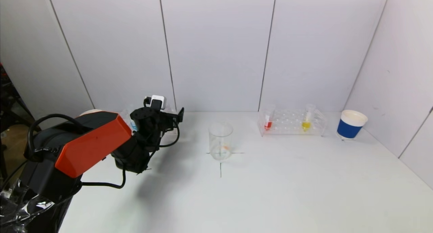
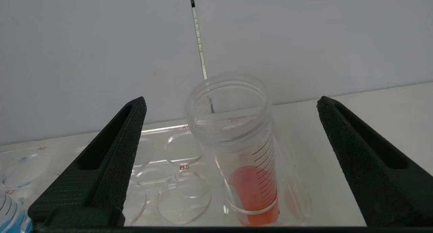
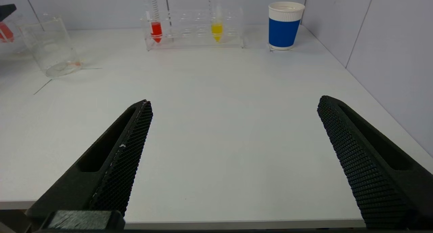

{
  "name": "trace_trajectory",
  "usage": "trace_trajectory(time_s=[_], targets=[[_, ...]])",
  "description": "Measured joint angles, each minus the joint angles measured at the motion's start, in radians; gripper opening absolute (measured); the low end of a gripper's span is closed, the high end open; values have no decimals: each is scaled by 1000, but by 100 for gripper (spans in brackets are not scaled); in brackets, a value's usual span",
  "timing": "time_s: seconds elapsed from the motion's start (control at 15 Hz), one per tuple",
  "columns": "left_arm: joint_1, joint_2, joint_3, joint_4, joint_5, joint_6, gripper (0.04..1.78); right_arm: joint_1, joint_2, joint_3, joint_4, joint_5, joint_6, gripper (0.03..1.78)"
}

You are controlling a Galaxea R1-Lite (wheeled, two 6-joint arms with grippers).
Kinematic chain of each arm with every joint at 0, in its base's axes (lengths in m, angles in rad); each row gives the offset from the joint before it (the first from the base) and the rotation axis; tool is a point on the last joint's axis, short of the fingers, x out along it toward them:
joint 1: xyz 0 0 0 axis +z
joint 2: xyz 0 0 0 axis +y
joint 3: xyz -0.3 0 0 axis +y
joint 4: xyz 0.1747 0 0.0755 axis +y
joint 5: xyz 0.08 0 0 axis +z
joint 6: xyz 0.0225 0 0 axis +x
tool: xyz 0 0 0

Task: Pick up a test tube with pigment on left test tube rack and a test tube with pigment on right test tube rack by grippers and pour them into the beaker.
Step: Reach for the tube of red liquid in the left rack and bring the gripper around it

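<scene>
My left gripper is open at the left rack, with its fingers on either side of a test tube holding orange-red pigment, not touching it. The tube stands upright in the rack's end hole. A tube with blue pigment stands further along the rack and shows in the head view. My left arm hides most of that rack in the head view. The glass beaker stands mid-table. The right rack holds a red tube and a yellow tube. My right gripper is open and empty at the table's front edge.
A blue and white paper cup stands to the right of the right rack, near the side wall. White walls close the table at the back and right. A drawn cross marks the table under the beaker.
</scene>
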Motion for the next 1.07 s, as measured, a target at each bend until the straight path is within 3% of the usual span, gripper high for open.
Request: trace_trajectory(time_s=[1.07], targets=[[0,29,-3,-19,4,1,176,0,0,0,0,0,0,177]])
